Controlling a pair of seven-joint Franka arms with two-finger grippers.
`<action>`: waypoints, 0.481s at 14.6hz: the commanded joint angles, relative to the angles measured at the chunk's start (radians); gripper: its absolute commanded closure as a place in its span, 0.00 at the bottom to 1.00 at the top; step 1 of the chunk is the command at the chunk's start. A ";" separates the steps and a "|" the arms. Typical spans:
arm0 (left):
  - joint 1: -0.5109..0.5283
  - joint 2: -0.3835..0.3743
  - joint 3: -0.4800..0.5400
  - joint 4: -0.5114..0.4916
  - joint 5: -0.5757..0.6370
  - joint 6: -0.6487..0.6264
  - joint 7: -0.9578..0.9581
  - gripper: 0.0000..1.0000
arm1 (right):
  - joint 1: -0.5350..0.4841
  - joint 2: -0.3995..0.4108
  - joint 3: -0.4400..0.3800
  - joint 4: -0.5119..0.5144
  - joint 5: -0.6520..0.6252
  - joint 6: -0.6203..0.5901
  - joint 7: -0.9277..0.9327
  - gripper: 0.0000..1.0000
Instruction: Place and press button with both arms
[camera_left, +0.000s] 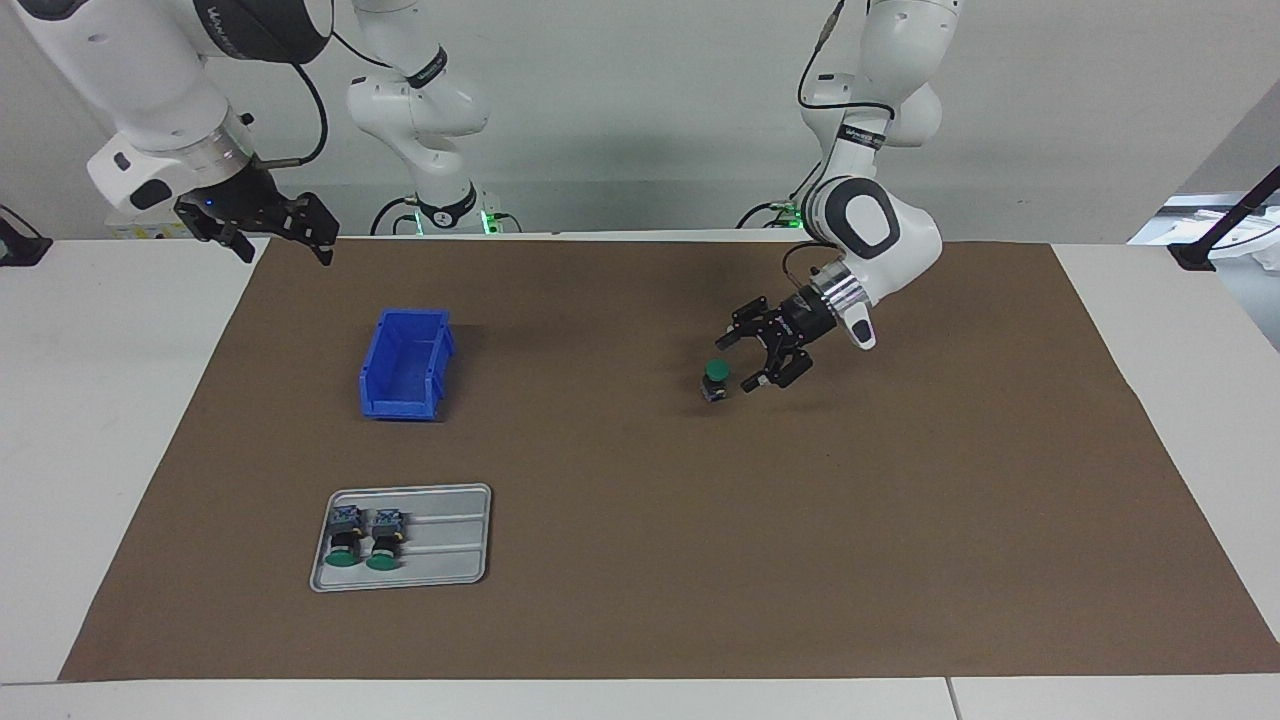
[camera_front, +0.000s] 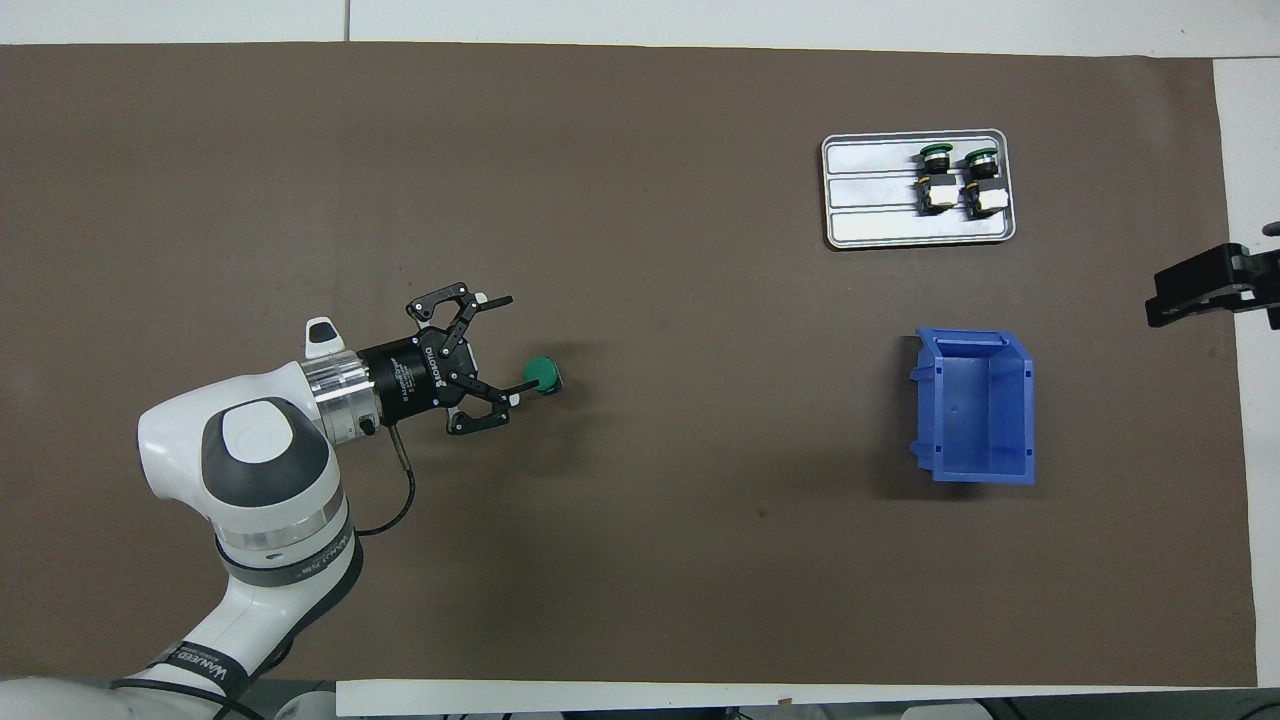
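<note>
A button (camera_left: 715, 378) with a green cap stands upright on the brown mat, toward the left arm's end of the table; it also shows in the overhead view (camera_front: 542, 374). My left gripper (camera_left: 733, 364) is open and low beside it, and in the overhead view (camera_front: 512, 348) one fingertip (camera_front: 512, 393) is right at the cap's edge. The button is not between the fingers. My right gripper (camera_left: 285, 243) is open, empty and raised over the mat's edge at the right arm's end (camera_front: 1200, 290), where that arm waits.
A blue bin (camera_left: 405, 363) (camera_front: 975, 405) stands empty toward the right arm's end. A grey metal tray (camera_left: 440, 545) (camera_front: 870, 190), farther from the robots than the bin, holds two more green-capped buttons (camera_left: 362, 538) lying on their sides.
</note>
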 joint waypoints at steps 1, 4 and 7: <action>0.016 -0.028 0.002 0.003 0.099 -0.001 -0.052 0.00 | 0.002 -0.025 -0.004 -0.030 0.004 0.009 0.010 0.01; 0.071 -0.031 0.002 0.035 0.290 -0.081 -0.116 0.00 | 0.002 -0.025 -0.004 -0.030 0.004 0.009 0.010 0.01; 0.150 -0.022 0.002 0.109 0.504 -0.190 -0.205 0.00 | 0.002 -0.025 -0.004 -0.030 0.004 0.009 0.010 0.01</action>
